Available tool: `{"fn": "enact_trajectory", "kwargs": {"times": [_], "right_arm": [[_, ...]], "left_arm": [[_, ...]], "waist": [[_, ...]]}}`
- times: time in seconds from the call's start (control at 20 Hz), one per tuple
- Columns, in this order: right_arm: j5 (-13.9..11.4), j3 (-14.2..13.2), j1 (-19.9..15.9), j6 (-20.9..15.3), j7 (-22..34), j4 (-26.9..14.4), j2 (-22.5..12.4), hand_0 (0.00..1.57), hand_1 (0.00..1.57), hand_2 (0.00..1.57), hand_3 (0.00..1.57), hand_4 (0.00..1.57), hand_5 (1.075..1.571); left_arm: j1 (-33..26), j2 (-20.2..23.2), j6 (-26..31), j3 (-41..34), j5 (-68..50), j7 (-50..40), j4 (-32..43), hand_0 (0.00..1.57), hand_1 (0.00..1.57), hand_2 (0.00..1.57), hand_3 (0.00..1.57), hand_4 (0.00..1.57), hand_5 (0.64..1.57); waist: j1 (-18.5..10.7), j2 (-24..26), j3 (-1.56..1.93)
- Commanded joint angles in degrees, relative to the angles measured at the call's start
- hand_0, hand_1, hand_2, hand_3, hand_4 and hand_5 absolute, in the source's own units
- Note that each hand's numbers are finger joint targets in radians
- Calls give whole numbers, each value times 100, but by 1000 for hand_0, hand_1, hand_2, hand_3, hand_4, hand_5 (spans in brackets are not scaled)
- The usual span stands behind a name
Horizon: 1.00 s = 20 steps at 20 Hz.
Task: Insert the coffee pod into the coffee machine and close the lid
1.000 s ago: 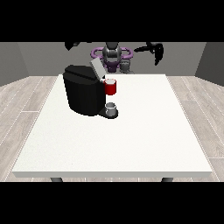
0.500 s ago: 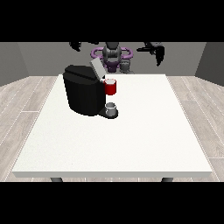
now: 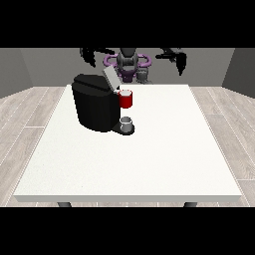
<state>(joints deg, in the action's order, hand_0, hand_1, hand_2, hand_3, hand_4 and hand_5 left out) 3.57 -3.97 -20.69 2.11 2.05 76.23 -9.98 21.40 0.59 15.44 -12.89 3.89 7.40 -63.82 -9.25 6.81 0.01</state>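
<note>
- Machine (image 3: 95,105) on the bench (image 3: 149,159), lid (image 3: 110,78) up — red thing (image 3: 126,99) at its front.
- Both hands (image 3: 89,55) (image 3: 178,60) raised behind the machine; fingers — cannot tell.

Large white worktop (image 3: 149,164), square, seen from across. Black coffee machine (image 3: 93,102) sits on it toward the far side, at the view's left of centre. A grey thing (image 3: 127,123) rests at the machine's base, on its front side. Wood-look floor (image 3: 25,114) surrounds the worktop.
</note>
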Motion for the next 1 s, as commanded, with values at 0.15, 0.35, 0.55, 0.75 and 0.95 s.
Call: {"fn": "enact_trajectory", "kwargs": {"times": [0.15, 0.35, 0.55, 0.75, 0.95], "right_arm": [[-37, -40, -335, 58, -325, -492, 124, 0, 0, 0, 0, 0, 1571], [-9, -182, -705, 150, -382, -922, 40, 0, 0, 0, 0, 0, 1571], [-263, 55, -889, 33, -384, -1098, 218, 0, 0, 0, 0, 0, 1571], [-232, -98, -1185, 387, -468, -1227, -122, 0, 0, 0, 0, 0, 1571], [-331, -46, -1418, 126, -439, -1414, 156, 0, 0, 0, 0, 0, 1571]], "left_arm": [[-455, 223, 51, 54, -317, 0, -688, 0, 0, 0, 0, 0, 1571], [-735, 93, -91, 332, -346, -387, -1304, 0, 0, 0, 0, 0, 1571], [-432, 156, -309, 289, -465, -874, -1453, 0, 0, 0, 0, 0, 1571], [-686, 477, -139, 166, -546, -436, -1468, 0, 0, 0, 0, 0, 1571], [-469, 462, -327, 120, -703, -579, -1549, 0, 0, 0, 0, 0, 1571]], "waist": [[120, -560, -1], [26, -537, 0], [167, -640, 0], [229, -830, -1], [259, -925, -1]]}}
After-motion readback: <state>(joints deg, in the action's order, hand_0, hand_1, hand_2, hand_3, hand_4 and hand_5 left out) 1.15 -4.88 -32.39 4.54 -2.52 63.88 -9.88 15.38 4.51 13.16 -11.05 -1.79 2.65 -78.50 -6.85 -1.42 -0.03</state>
